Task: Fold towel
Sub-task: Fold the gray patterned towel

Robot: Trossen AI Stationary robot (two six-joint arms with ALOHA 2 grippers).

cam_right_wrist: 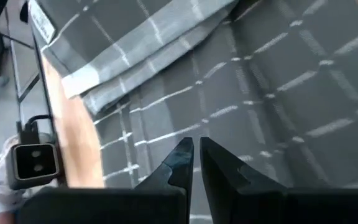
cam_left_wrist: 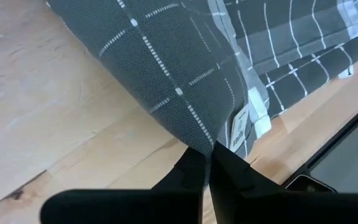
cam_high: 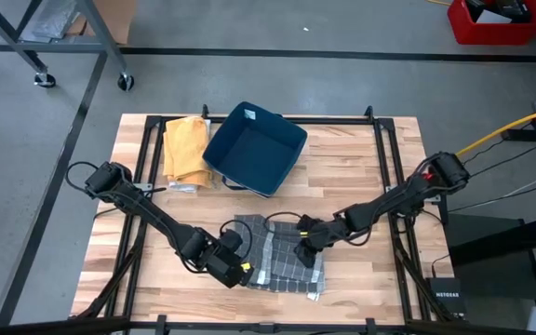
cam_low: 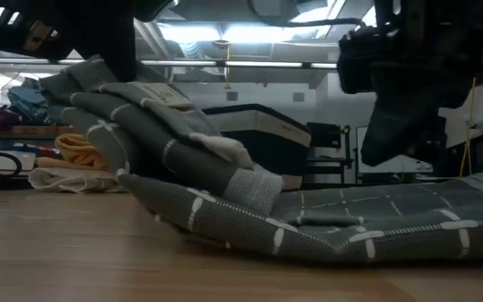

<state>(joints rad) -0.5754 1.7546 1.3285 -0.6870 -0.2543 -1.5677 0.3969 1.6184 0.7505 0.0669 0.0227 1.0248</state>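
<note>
The grey checked towel [cam_high: 282,253] lies at the table's near middle, partly doubled over. My left gripper [cam_left_wrist: 209,155] is shut on its near left part and holds that part [cam_low: 141,109] up above the rest, which lies flat on the wood [cam_low: 367,220]. A white label [cam_left_wrist: 240,127] shows on the cloth beside the fingers. My right gripper [cam_right_wrist: 195,152] hovers just over the towel's right part. Its fingers are all but together and have nothing between them. In the low view it is the dark shape [cam_low: 392,126] clear above the cloth. My left gripper pinches a corner-like tip of the towel [cam_left_wrist: 205,140] between its two fingers, slanting down from the table's near left. One layer or several, I cannot tell. The cloth spreads away from the fingers, lifted in bunched folds, while the towel's far and right parts stay on the table.
A dark blue bin [cam_high: 254,149] stands tilted at the far middle. Folded yellow cloth [cam_high: 184,149] lies to its left. A black frame rail [cam_left_wrist: 347,149] runs along the table's near edge. Bare wood [cam_high: 380,279] lies right of the towel.
</note>
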